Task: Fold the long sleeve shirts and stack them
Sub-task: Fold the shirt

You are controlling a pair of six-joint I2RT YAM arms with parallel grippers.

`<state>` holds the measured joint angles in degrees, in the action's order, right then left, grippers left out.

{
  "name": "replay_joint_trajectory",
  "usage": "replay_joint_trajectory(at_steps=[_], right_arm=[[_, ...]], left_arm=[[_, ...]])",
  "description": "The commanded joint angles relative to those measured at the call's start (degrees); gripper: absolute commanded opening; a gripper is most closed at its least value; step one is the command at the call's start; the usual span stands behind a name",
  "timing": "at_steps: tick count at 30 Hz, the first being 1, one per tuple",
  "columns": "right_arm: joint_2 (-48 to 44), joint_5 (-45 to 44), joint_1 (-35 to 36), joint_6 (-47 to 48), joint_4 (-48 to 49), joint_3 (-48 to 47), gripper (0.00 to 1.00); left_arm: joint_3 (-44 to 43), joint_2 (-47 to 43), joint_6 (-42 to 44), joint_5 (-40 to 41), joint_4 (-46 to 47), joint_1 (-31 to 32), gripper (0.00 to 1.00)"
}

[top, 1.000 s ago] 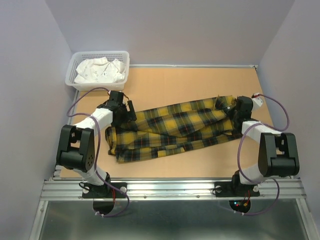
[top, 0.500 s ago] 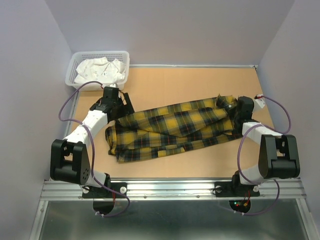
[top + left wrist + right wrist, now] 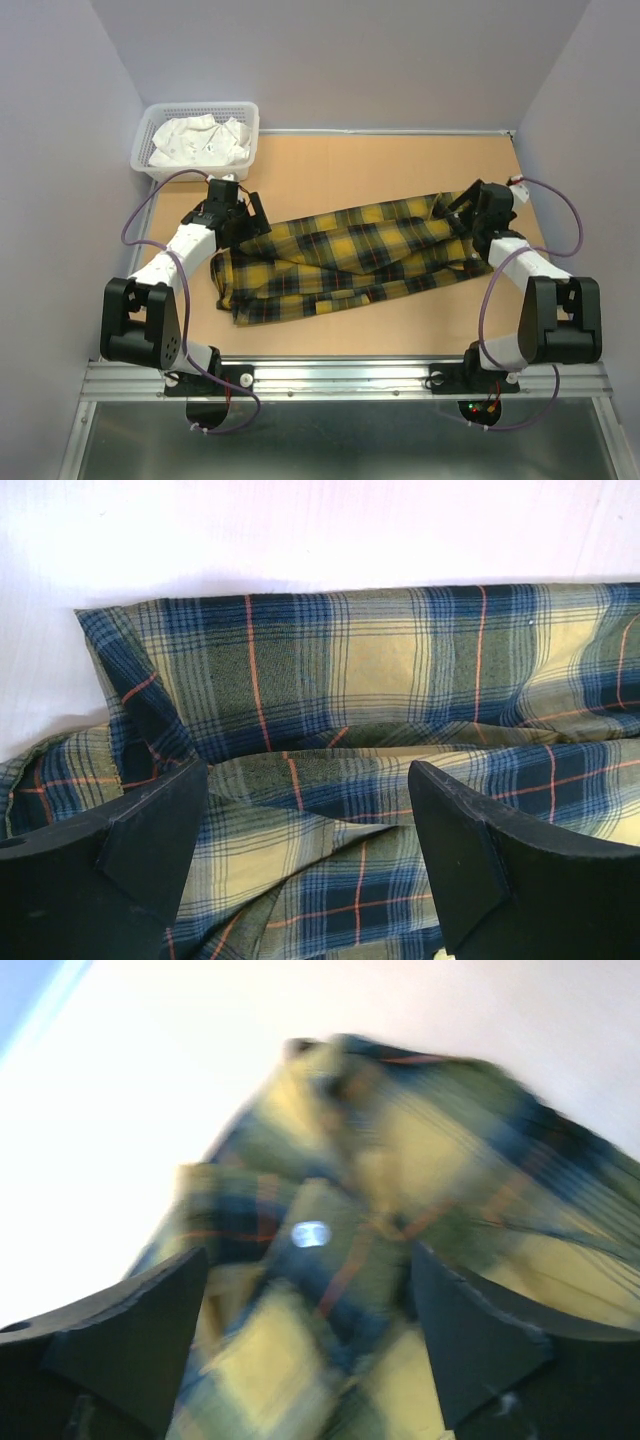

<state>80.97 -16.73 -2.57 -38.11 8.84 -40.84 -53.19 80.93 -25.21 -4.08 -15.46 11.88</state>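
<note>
A yellow and dark plaid long sleeve shirt (image 3: 345, 255) lies crumpled lengthwise across the middle of the table. My left gripper (image 3: 252, 215) hovers open at the shirt's left end; in the left wrist view its jaws (image 3: 308, 775) stand wide apart over folded plaid cloth (image 3: 350, 680) and hold nothing. At the shirt's right end, my right gripper (image 3: 462, 208) is open just above the fabric. The right wrist view is blurred: its jaws (image 3: 308, 1260) stand apart, with a white button (image 3: 309, 1233) on the plaid showing between them.
A white plastic basket (image 3: 190, 172) holding white cloth (image 3: 200, 140) stands at the table's far left corner, just behind the left arm. Grey walls close in both sides. A metal rail (image 3: 340, 378) runs along the near edge.
My right gripper has opened and let go of the shirt's right end, drawing slightly back. My left arm swung its elbow outward, and its gripper stayed open at the shirt's left end.
</note>
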Motion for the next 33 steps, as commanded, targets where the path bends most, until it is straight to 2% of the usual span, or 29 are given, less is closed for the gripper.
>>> replay_joint_trajectory(at_steps=[1,5,6,10,12,16,19,20,22,23,28,33], right_arm=[[-3.62,13.19,0.81,6.29,-5.14,-9.86,0.9],[-5.56,23.3,7.47,8.75,-7.26,-12.16,0.92],[-5.56,28.54,8.88,8.75,-7.17,-12.94,0.92],[-1.97,39.91,17.23,8.58,-7.0,-16.11,0.91],[1.55,45.87,22.59,8.66,-6.73,-17.51,0.91],[7.61,51.35,32.18,9.28,-5.33,-22.7,0.89],[13.94,55.57,34.2,8.32,-4.1,-24.55,0.87],[15.69,58.02,34.82,7.79,-3.4,-25.16,0.86],[20.36,58.83,34.74,7.0,-3.04,-24.03,0.84],[21.67,59.35,34.74,7.52,-2.87,-23.5,0.83],[25.73,58.22,34.47,9.98,-2.25,-17.18,0.77],[26.44,57.51,33.51,11.21,-1.9,-12.26,0.75]], left_arm=[[-0.51,-2.08,-1.24,-1.99,1.4,0.16,0.92],[-0.6,-2.26,-1.94,-3.22,2.02,1.48,0.91],[-0.6,-2.26,-2.12,-3.48,2.36,2.0,0.91],[-0.77,-0.6,-3.44,-4.1,3.33,3.94,0.89],[-0.95,0.19,-3.97,-4.27,3.95,5.17,0.84],[-2.27,3.0,-4.41,-4.19,5.18,5.87,0.72],[-3.5,5.63,-4.58,-2.87,5.53,5.87,0.66],[-3.67,6.34,-4.5,-2.78,5.45,5.79,0.6],[-3.77,8.72,-4.5,-1.99,5.71,5.7,0.57],[-3.59,9.59,-4.58,-1.73,5.79,5.52,0.51],[-0.35,16.26,-5.9,-0.67,7.29,2.28,0.44],[3.61,18.13,-6.96,-1.1,8.08,-0.19,0.4]])
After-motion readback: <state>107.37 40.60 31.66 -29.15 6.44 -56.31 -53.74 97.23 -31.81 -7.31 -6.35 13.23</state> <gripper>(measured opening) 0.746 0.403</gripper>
